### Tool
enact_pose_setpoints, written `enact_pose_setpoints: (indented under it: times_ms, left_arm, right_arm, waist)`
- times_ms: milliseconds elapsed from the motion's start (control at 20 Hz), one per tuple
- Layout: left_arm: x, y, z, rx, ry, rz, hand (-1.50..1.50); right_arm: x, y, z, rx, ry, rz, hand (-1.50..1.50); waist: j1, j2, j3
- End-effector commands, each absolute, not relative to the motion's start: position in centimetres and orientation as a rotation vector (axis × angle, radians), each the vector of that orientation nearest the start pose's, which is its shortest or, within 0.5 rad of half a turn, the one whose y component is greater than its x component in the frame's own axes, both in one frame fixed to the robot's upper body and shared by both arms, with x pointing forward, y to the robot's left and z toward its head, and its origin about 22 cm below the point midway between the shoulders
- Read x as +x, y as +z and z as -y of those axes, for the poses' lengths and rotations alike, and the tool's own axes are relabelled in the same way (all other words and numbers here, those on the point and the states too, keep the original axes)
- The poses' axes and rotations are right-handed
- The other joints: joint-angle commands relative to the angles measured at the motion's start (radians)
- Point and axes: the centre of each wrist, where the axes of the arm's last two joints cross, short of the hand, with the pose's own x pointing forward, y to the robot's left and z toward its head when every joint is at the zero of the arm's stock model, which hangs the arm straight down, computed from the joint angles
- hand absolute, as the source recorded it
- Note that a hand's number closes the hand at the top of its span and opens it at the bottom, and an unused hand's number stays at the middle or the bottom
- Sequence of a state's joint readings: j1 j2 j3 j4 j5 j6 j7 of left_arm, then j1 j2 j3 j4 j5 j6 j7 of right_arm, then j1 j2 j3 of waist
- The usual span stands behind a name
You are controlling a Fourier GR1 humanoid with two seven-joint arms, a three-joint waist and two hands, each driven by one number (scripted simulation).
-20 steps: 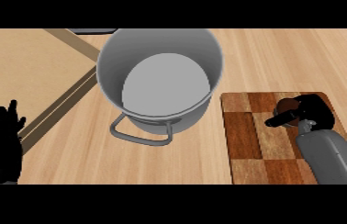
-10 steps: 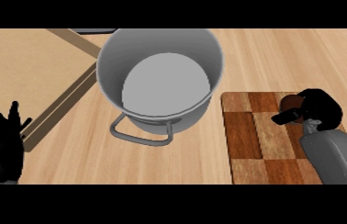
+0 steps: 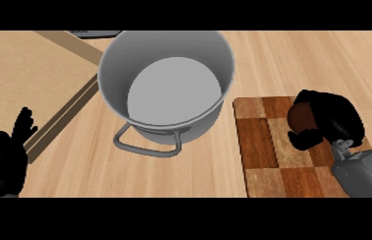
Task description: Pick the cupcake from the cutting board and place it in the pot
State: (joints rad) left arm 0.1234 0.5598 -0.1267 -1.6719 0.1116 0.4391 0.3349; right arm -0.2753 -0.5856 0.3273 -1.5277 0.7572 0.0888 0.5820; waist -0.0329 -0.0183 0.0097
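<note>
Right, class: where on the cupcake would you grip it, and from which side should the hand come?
Probably by its round sides, coming from the right and above, as the right hand does: fingers and thumb curl round the cupcake on the cutting board, leaving its left side facing the pot.

It's a kitchen. A big grey pot [image 3: 170, 94] stands on a pale wooden counter [image 3: 87, 170]. A checkered cutting board [image 3: 265, 155] lies by its right edge.

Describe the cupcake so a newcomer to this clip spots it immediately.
Find the large grey metal pot mid-counter, then the checkered wooden cutting board to its right. At the board's far end, the black right hand curls round the dark brown cupcake, the only rounded thing there.
</note>
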Motion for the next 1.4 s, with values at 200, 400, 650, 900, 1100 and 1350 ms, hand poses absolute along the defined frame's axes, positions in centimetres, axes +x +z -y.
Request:
enact_pose_setpoints:
  times_ms: [200, 400, 650, 900, 1100, 1350]
  left_arm:
    - [22.7, 2.8, -32.9, 0.553, -0.051, 1.149, 0.0]
    - [22.9, 4.4, -33.7, 0.569, -0.032, 1.146, 0.0]
    - [23.4, 3.8, -33.1, 0.535, -0.078, 1.16, 0.0]
    - [24.3, 3.5, -33.1, 0.533, -0.099, 1.161, 0.0]
    - [24.1, 2.4, -32.7, 0.521, -0.1, 1.152, 0.0]
    - [25.0, 4.8, -31.8, 0.524, -0.117, 1.167, 0.0]
  right_arm:
    - [26.0, 15.8, 25.9, -1.186, 0.893, 1.518, 1.5]
    - [23.9, 19.5, 25.1, -1.083, 0.731, 1.792, 1.5]
    - [22.1, 25.1, 22.7, -1.12, 0.669, 1.92, 1.5]
    - [20.9, 28.0, 19.9, -1.071, 0.737, 1.924, 1.5]
    - [22.7, 30.5, 18.4, -0.991, 0.794, 1.868, 1.5]
    - [25.2, 31.2, 12.1, -0.969, 0.802, 1.792, 1.5]
  waist:
    - [-0.027, 0.013, -0.011]
    - [-0.028, 0.011, -0.009]
    - [0.015, 0.018, -0.012]
    - [0.027, 0.019, -0.013]
    - [0.033, 0.02, -0.013]
    - [0.045, 0.021, -0.012]
